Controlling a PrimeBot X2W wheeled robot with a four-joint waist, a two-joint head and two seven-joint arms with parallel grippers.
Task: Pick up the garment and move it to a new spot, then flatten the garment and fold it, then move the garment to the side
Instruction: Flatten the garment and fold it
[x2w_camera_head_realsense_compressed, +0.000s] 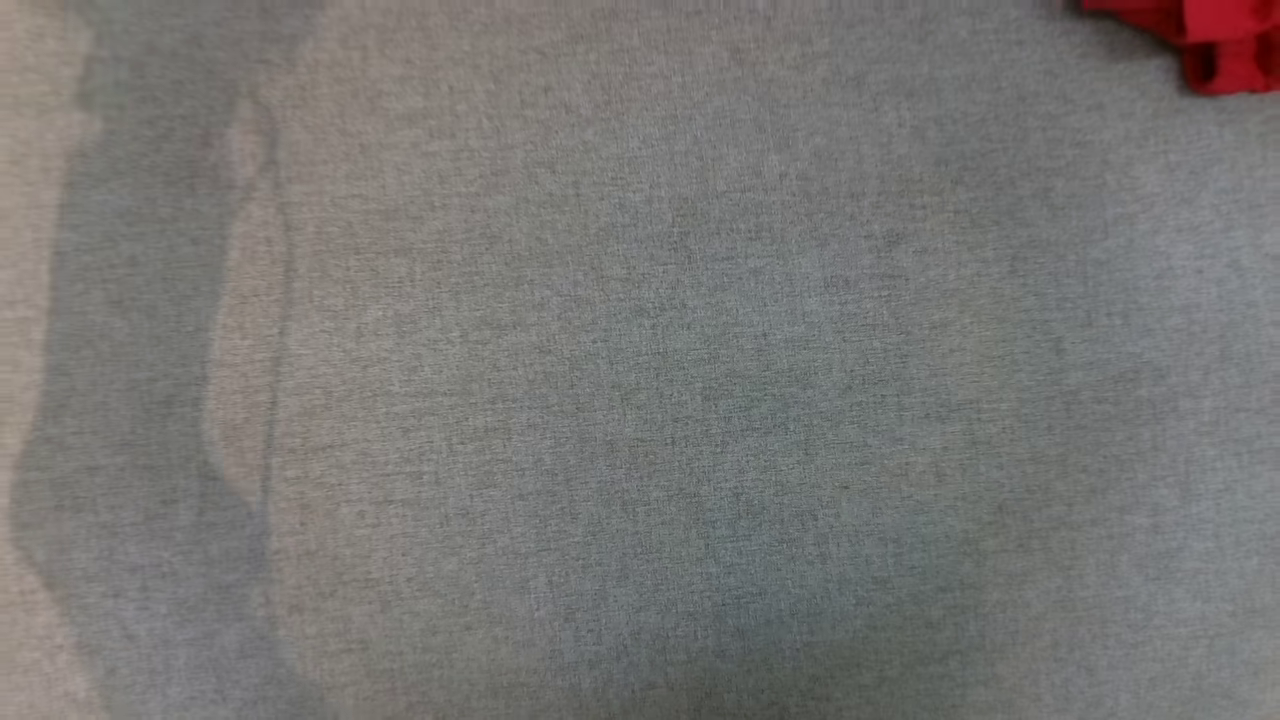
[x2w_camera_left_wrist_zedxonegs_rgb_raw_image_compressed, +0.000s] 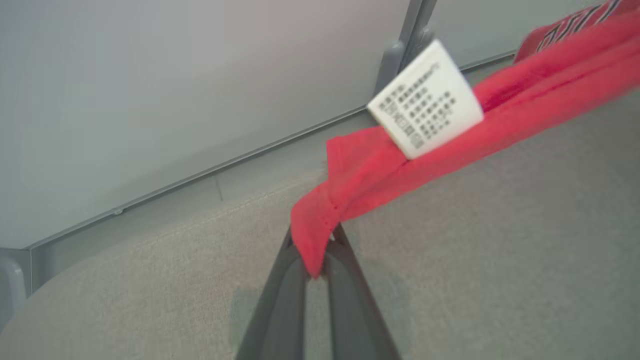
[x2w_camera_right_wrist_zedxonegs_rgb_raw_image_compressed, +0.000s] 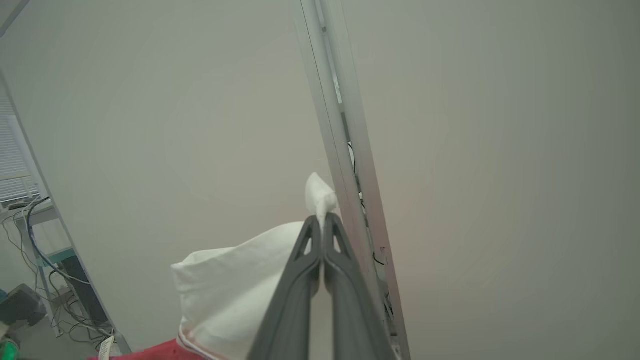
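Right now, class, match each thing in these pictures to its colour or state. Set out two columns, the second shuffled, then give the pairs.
1. left gripper
2. right gripper
3. care label
4. table cover

A. plain grey
B. shut on white cloth
C. white with print, attached to the red garment
D. shut on the red garment's edge

Pairs: 1-D, 2-B, 3-C, 4-A

Matte dark grey throughout: left gripper (x2w_camera_left_wrist_zedxonegs_rgb_raw_image_compressed: 315, 235), two long tapering fingers (x2w_camera_left_wrist_zedxonegs_rgb_raw_image_compressed: 350, 300); right gripper (x2w_camera_right_wrist_zedxonegs_rgb_raw_image_compressed: 323, 221) alike, triangular cut-outs near tips.
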